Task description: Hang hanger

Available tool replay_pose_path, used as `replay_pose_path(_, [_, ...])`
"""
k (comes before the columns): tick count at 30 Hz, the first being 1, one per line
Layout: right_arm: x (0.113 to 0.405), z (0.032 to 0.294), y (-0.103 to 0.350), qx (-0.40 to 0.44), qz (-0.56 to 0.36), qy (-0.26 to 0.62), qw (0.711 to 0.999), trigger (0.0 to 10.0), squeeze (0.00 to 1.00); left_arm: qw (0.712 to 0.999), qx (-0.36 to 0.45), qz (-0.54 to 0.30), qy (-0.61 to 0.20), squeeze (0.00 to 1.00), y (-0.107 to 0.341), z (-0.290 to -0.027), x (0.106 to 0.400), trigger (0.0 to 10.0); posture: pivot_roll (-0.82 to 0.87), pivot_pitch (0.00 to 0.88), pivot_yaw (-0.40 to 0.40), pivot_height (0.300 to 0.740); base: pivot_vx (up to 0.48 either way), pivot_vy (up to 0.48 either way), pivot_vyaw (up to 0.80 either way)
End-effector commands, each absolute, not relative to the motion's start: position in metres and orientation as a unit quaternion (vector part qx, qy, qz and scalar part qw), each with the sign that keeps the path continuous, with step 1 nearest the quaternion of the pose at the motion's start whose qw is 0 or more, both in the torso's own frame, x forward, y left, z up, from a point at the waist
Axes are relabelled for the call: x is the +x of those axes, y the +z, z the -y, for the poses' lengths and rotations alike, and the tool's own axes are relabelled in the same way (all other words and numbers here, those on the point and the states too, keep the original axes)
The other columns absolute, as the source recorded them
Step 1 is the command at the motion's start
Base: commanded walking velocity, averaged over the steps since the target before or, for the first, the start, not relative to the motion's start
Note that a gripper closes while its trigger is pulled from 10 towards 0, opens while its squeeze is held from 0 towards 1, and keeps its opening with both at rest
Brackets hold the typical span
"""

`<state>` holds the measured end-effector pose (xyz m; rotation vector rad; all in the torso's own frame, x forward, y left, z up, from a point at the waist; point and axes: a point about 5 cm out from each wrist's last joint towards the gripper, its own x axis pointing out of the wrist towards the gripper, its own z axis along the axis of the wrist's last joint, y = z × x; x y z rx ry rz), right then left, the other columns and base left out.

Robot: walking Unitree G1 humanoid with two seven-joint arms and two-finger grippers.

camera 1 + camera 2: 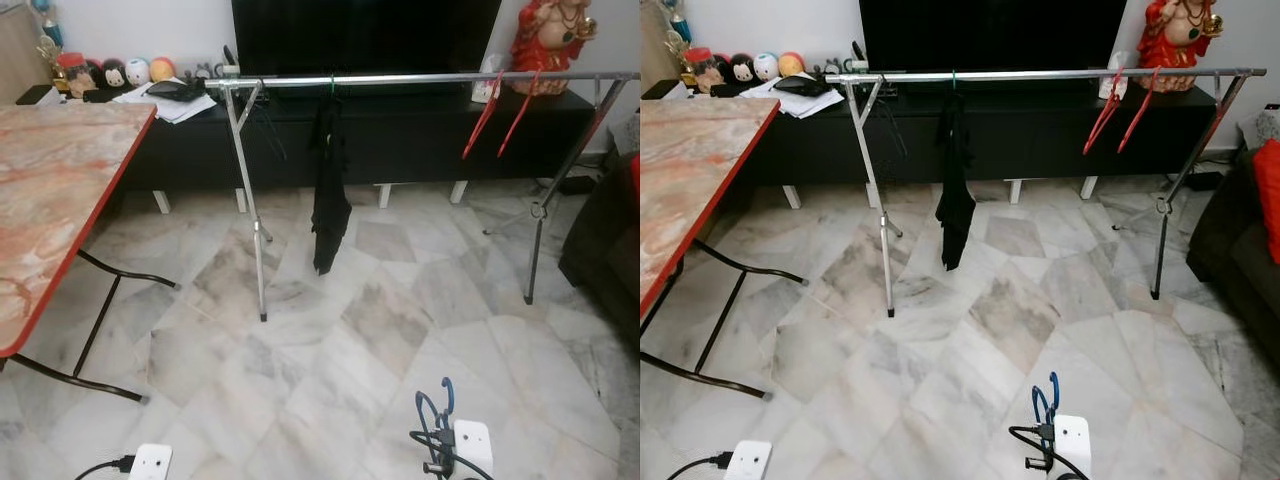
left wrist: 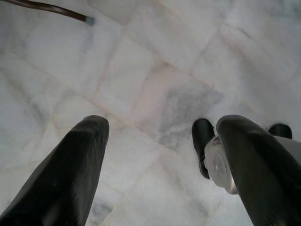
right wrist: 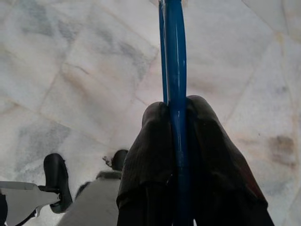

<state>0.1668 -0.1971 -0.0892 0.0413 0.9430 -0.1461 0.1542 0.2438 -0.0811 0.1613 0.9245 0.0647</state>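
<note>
A silver clothes rail [image 1: 420,79] stands ahead on the marble floor, in front of a dark TV cabinet. A black garment [image 1: 328,185] hangs from it near the middle, and two red hangers [image 1: 497,112] hang toward its right end. My right gripper [image 3: 178,117] is shut on a blue hanger [image 3: 174,56], low at my right side. The blue hanger's hook [image 1: 441,402] pokes up above my right wrist at the bottom of the eye views. Low at my left side, my left gripper [image 2: 160,141] is open with nothing between its fingers, pointing down at the floor.
A marble-patterned folding table [image 1: 50,190] with a red edge stands on the left. A dark sofa [image 1: 610,240] sits at the right edge. Bare floor [image 1: 350,350] lies between me and the rail. A red figurine [image 1: 548,40] and small toys stand on the cabinet.
</note>
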Motion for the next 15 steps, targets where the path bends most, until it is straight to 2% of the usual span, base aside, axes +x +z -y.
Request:
replay_pose_path(1, [0.1717,0.196,-0.0868,0.017,-0.443,-0.066,0.894,10.0,0.0,0.891,0.074,-0.447,0.031,0.0,-0.0819,-0.2432,0.1533,10.0,-0.08,0.0,-0.016,0.74,0.292,0.0,0.0])
replay_pose_path(15, [0.1689,0.1961,-0.0883,0.015,-0.449,-0.067,0.891,10.0,0.0,0.887,0.067,-0.456,0.023,0.0,-0.0857,-0.2385,0.148,10.0,-0.09,0.0,-0.01,0.74,0.316,0.0,0.0])
